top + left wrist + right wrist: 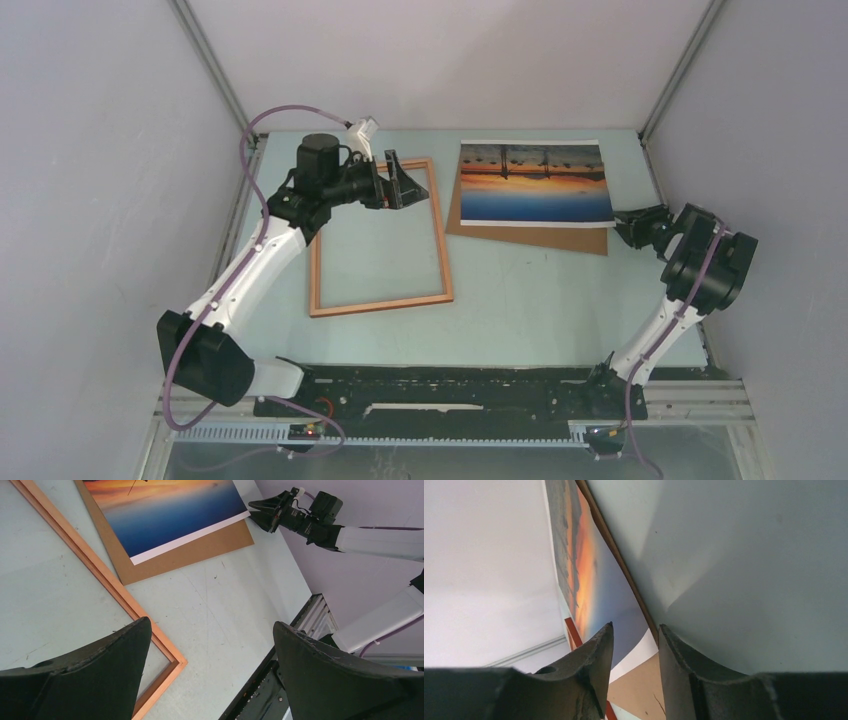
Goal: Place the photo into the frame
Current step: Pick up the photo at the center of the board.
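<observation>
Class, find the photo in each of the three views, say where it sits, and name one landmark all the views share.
Top external: photo upper right of centre, lying on the board.
Left wrist: photo top centre, cut off by the upper edge.
Right wrist: photo left of centre, a steep slanted strip.
Shared landmark: the board's edge under the photo.

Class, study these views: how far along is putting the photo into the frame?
Done: nothing yet; the thin reddish-brown wooden frame lies empty. In hand: the right pincer, jaws apart, sits at a corner of the sunset paper photo, which lies on a flat brown backing board; the left pincer hangs open above the frame's edge. Left: lifting the photo, carrying it across, laying it inside.
</observation>
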